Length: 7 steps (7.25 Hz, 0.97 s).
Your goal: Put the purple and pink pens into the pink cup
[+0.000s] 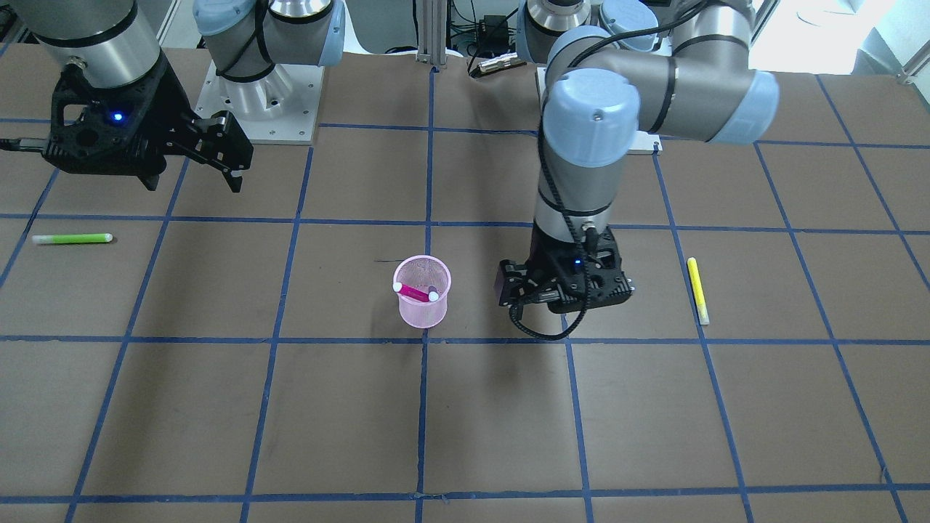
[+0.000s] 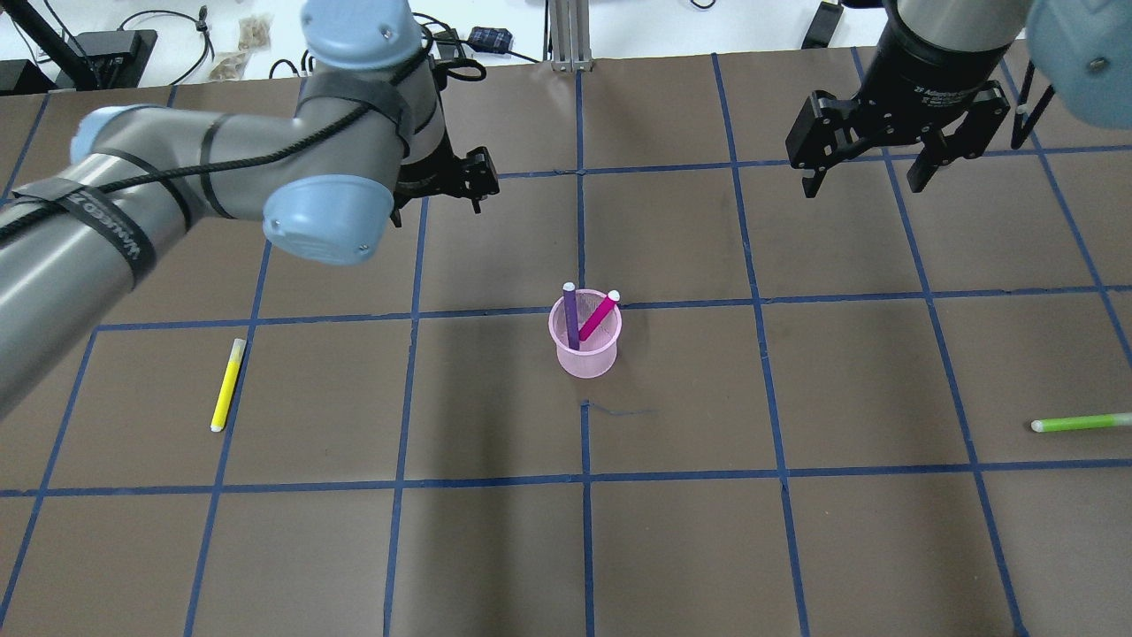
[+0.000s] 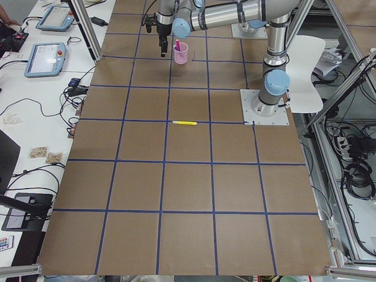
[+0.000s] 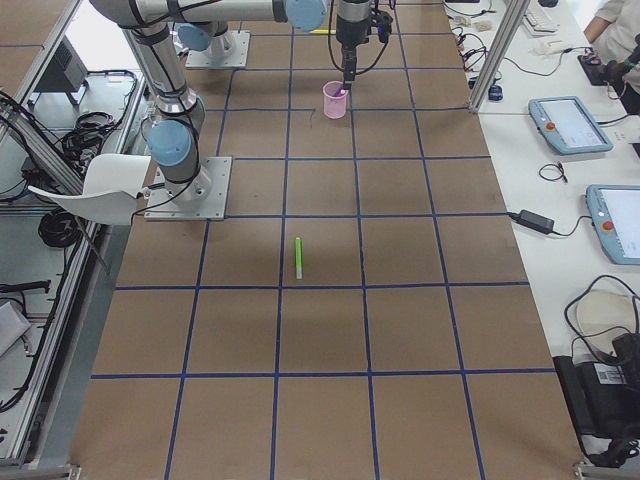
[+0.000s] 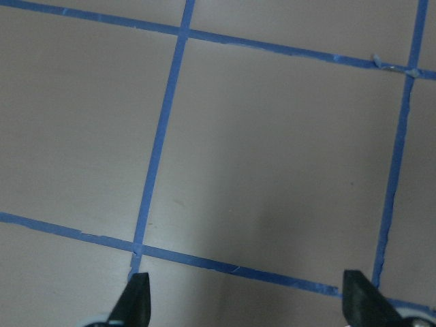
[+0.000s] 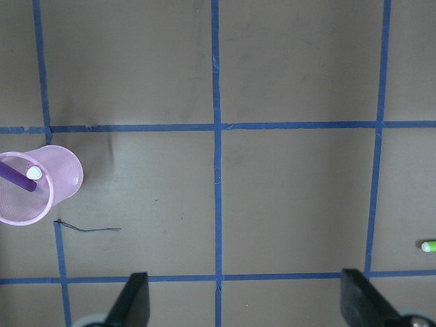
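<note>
Pink cup (image 2: 585, 354): upright mesh holder near the middle of the brown surface (image 2: 796, 548).
Purple pen (image 2: 571, 318): standing inside the cup, white cap up, leaning on the rim.
Pink pen (image 2: 598, 317): also inside the cup, crossing the purple one and leaning the other way; the job looks done.
Left end effector (image 5: 248, 303): fingers spread with nothing between them, hanging above the surface near the cup.
Right end effector (image 2: 865, 177): spread and empty, well apart from the cup.
Risk: the cup looks light and top-heavy with two tall pens in it. A sideways swing by the nearby left arm, or by its dangling cable (image 1: 541, 330), could clip a cap and topple the cup.
Decoys: a yellow pen (image 2: 226, 386) and a green pen (image 2: 1081, 423) lie on the surface; picking either up would be a mistake.
</note>
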Each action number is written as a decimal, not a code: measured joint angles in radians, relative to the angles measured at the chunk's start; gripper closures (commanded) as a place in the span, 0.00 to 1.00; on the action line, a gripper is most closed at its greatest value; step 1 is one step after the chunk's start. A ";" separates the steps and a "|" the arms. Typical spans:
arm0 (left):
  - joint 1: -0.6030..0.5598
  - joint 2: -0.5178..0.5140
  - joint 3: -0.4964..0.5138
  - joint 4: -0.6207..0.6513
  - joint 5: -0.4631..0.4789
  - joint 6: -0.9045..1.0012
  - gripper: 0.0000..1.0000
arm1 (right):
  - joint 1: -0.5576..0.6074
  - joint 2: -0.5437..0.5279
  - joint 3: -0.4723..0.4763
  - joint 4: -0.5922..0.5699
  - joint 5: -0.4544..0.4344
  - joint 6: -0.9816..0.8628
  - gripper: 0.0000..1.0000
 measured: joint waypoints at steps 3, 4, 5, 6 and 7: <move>0.133 0.072 0.052 -0.161 -0.031 0.206 0.00 | 0.012 -0.006 -0.005 0.003 0.019 -0.004 0.00; 0.161 0.108 0.054 -0.223 -0.034 0.249 0.00 | 0.013 -0.006 -0.010 0.003 0.022 -0.009 0.00; 0.176 0.149 0.055 -0.285 -0.037 0.294 0.00 | 0.013 -0.007 -0.017 0.001 0.025 -0.013 0.00; 0.184 0.186 0.054 -0.340 -0.034 0.338 0.00 | 0.013 -0.007 -0.027 -0.001 0.027 -0.016 0.00; 0.191 0.218 0.052 -0.390 -0.031 0.368 0.00 | 0.013 -0.006 -0.037 0.001 0.026 -0.018 0.00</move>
